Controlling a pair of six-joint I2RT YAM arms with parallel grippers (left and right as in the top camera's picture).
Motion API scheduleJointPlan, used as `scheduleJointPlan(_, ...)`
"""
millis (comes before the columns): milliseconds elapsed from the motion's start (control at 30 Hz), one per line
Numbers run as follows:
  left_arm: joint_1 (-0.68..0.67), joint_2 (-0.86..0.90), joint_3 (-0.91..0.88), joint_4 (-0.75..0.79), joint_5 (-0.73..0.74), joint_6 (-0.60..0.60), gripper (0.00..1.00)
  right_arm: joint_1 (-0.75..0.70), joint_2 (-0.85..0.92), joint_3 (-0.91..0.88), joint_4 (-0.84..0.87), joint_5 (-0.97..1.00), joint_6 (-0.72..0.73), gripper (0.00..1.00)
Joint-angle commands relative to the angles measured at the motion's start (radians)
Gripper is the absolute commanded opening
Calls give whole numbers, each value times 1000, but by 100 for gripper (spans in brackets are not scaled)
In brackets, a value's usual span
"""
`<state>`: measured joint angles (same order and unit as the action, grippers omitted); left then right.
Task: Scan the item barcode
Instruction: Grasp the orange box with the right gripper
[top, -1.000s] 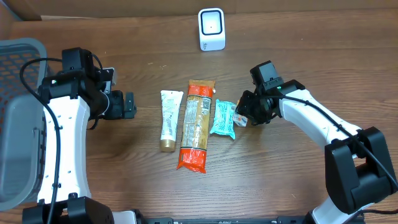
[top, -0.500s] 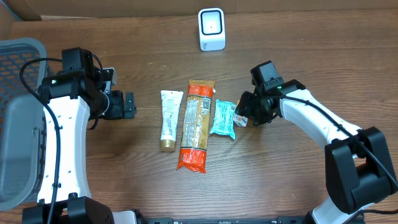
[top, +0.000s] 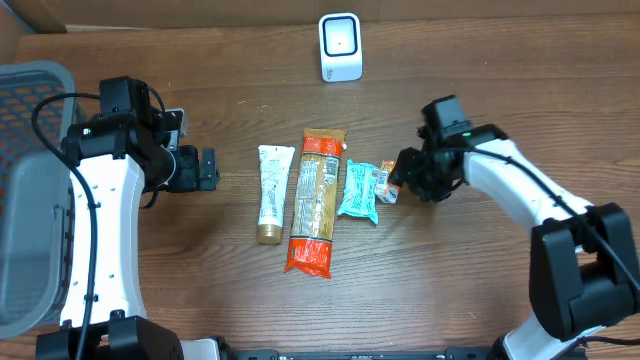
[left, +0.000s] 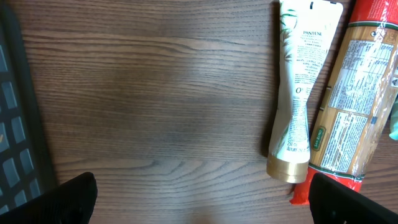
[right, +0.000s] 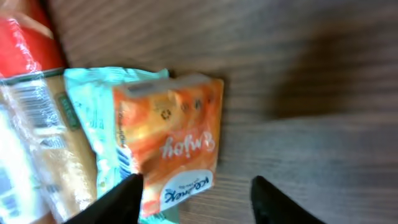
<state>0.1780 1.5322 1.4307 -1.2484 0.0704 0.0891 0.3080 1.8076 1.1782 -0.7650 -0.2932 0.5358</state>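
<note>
Right hand (right: 196, 190) hovers with fingers (right: 121, 200) half apart, clamping nothing; orange packet (right: 169, 144) lies on the surface (right: 311, 93) just ahead of me.

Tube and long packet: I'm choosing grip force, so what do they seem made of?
Tube: probably soft plastic, glossy white, tapering flat from its gold cap. Long packet: likely thin clear film, shiny and wrinkled, with a printed label.
</note>
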Motion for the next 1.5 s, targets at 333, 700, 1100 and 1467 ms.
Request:
scheduleJointPlan(333, -2, 2, -3, 0, 0, 19, 99, 135, 3, 17, 164, 60, 36, 54)
scheduleJointPlan(700, -2, 2, -3, 0, 0, 19, 99, -63, -34, 21, 97, -119, 5, 57)
scheduleJointPlan(1100, -2, 2, -3, 0, 0, 19, 99, -41, 82, 19, 79, -97, 46, 56)
scheduleJointPlan(1467, -2, 2, -3, 0, 0, 19, 100, 29, 144, 23, 148, -77, 97, 21)
